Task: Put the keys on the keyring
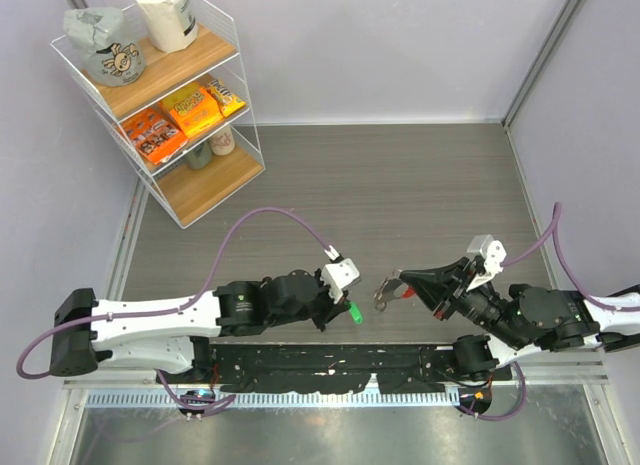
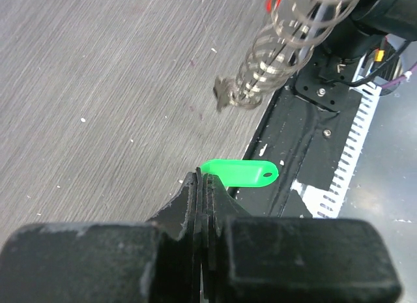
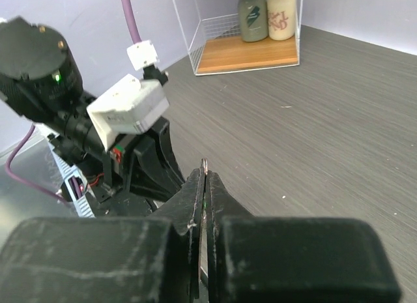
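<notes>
The left arm (image 1: 170,320) and right arm (image 1: 545,315) reach inward, well above the table, the left tilted downward, tips close together; left end effector (image 2: 203,186) pinches the green key (image 2: 238,173), right end effector (image 3: 204,176) pinches the keyring (image 2: 273,62).

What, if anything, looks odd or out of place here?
Nothing stands out. The left gripper pinches a bright green key, the right gripper holds a silvery coiled metal keyring nearby, and the white wire snack shelf stands upright, nothing spilled.

This is a robotics lab test cell: plain lavender walls (image 1: 400,45) box in a grey wood-grain table (image 1: 400,185), a left arm (image 1: 180,315) and a right arm (image 1: 540,315) are bolted at its near edge, and a 3-tier wire shelf rack (image 1: 205,185) holds snack packets (image 1: 190,110) and bottles (image 3: 267,15).
</notes>
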Controlling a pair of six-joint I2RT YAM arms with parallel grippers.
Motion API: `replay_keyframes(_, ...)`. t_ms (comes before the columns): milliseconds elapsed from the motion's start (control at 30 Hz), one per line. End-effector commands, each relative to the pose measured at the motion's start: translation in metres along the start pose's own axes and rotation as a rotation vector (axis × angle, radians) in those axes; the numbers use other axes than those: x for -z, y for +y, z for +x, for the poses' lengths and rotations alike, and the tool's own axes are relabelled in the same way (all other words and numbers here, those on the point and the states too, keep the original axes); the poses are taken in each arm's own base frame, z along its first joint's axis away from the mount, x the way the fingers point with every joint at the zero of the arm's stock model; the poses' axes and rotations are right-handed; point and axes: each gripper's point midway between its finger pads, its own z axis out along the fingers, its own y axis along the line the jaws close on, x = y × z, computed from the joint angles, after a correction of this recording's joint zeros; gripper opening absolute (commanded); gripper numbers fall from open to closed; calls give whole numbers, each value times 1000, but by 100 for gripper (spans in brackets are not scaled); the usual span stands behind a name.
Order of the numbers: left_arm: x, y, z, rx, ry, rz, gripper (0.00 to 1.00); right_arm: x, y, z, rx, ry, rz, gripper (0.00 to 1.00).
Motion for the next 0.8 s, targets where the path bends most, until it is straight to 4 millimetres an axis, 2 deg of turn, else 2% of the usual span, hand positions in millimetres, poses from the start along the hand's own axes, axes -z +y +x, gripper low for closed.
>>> replay_keyframes(0,22,-15,-25,-17,-67,86,0,0,20,-12,-24,-1,-89,6)
replay_keyframes(67,31,-25,-36,-12,-108,141,0,-2,25,-7,-13,18,-96,6)
replay_keyframes(133,44,-43,-47,-34,-169,258,0,-4,28,-4,-9,30,-99,6)
replay_keyframes(167,46,-43,-51,-39,-200,261,1,-5,29,-4,-12,30,-101,5)
replay_keyframes(200,43,-24,-56,-20,-215,148,0,-5,29,-5,-15,27,-102,5)
replay_keyframes(233,40,-7,-54,6,-160,38,0,-5,28,-5,-20,25,-96,5)
replay_keyframes(267,45,5,-42,-25,-45,-54,0,-5,28,-7,-25,20,-95,6)
replay_keyframes(333,46,23,-42,-77,-16,-207,0,-4,27,-6,-25,24,-91,6)
replay_keyframes(400,37,50,-31,90,-17,-254,0,-5,25,-8,-29,18,-77,5)
replay_keyframes(433,32,37,-30,95,-11,-183,0,-6,26,-7,-30,19,-77,6)
replay_keyframes(467,33,19,-34,2,-11,-175,0,-6,27,-6,-24,25,-81,5)
replay_keyframes(500,41,36,-34,-86,11,-334,0,-7,27,-5,-23,30,-71,5)
replay_keyframes(533,52,67,-31,-88,33,-511,0,-7,22,-4,-19,33,-46,5)
replay_keyframes(567,54,87,-24,1,50,-539,0,-7,21,-3,-21,37,-40,6)
replay_keyframes(600,43,78,-19,139,59,-359,0,-8,22,-4,-26,30,-38,5)
replay_keyframes(633,33,47,-35,179,-39,-165,0,-8,23,-5,-21,27,-46,5)
replay_keyframes(667,32,24,-48,123,-90,-105,0,-9,24,-5,-22,22,-52,5)
replay_keyframes(700,35,25,-52,48,-63,-184,0,-9,24,-5,-19,25,-50,5)
replay_keyframes(733,38,50,-36,33,33,-329,0,-10,21,-6,-17,23,-32,5)
replay_keyframes(767,40,87,-22,86,80,-437,0,-9,21,-6,-22,25,-31,6)
